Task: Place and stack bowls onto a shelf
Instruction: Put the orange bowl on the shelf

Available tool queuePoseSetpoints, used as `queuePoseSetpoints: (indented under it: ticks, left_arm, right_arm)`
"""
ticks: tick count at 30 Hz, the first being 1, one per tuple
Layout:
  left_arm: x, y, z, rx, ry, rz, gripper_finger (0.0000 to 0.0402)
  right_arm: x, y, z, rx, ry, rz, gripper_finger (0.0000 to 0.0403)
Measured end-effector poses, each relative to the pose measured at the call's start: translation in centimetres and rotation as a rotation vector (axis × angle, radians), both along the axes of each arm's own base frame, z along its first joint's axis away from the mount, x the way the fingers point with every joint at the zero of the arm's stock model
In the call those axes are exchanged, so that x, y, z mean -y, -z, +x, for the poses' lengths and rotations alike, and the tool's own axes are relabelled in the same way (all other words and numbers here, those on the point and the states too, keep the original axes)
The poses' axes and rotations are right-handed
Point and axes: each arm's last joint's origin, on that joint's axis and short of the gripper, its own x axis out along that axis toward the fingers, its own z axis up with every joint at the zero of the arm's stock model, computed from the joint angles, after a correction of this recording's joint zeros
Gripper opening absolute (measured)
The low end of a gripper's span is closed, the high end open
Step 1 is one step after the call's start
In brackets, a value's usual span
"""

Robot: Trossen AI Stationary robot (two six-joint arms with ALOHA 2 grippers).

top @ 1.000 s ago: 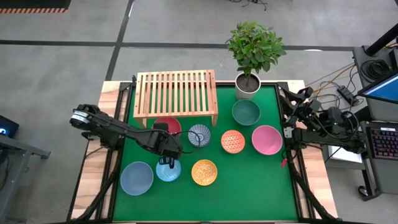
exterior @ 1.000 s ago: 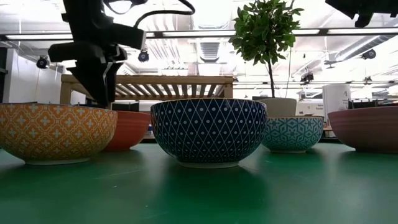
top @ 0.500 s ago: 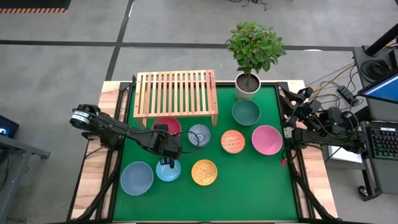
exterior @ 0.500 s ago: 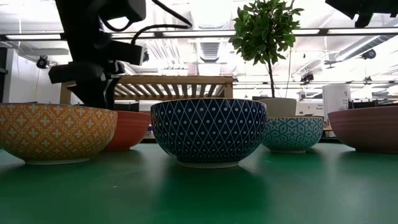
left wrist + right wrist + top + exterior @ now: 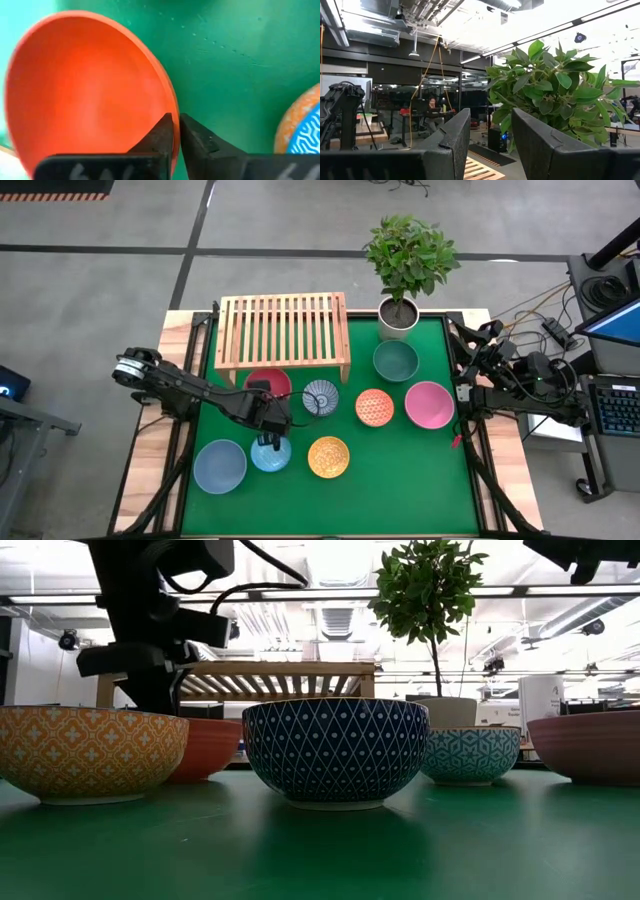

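Note:
The red bowl [image 5: 270, 380] [image 5: 85, 95] stands on the green mat just in front of the light-wood shelf [image 5: 283, 328]. My left gripper [image 5: 176, 120] [image 5: 264, 405] is down at the bowl's near rim and shut on it. In the low view a patterned bowl hides its fingertips. My right gripper [image 5: 490, 145] [image 5: 465, 390] waits at the table's right edge. It is raised, open, and has nothing between its fingers. My left gripper pinches the red bowl's rim [image 5: 170, 107] between its two fingers, one finger [image 5: 160, 137] inside the bowl and the other outside. The fingers come from above, pointing down. The bowl stands upright on the mat.
Other bowls stand on the mat: dark blue [image 5: 320, 397], orange [image 5: 374, 407], pink [image 5: 429, 404], teal [image 5: 396, 361], grey-blue [image 5: 220, 466], light blue [image 5: 270, 455] and yellow [image 5: 328, 457]. A potted plant [image 5: 400, 315] stands at the far right, beside the shelf.
My left gripper has gone down a little toward the red bowl's rim. The bowls have kept their places.

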Motion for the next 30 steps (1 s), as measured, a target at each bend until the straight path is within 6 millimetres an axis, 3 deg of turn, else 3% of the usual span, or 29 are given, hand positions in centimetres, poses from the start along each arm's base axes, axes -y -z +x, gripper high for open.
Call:
queuePoseSetpoints:
  ticks: [5,11,19,25,30]
  left_arm:
    - [0.4,-1.2,0.3,-0.001,0.025,0.000,0.0003]
    - [1.9,-4.1,0.8,-0.009,0.079,-0.064,0.0001]
    - [4.0,-10.5,1.8,0.069,0.158,-0.255,0.0001]
    - [4.1,-15.9,1.9,0.185,0.198,-0.229,0.0000]
    - [3.9,-17.8,1.9,0.234,0.246,-0.157,0.0000]
  right_arm:
    - [0.0,0.0,0.0,0.001,-0.001,0.002,0.0134]
    - [0.0,0.0,0.0,0.008,-0.007,0.013,0.0134]
    - [0.0,0.0,0.0,0.008,-0.008,0.015,0.0134]
    - [0.0,0.0,0.0,0.005,-0.007,0.015,0.0134]
    - [0.0,0.0,0.0,0.005,-0.008,0.015,0.0134]
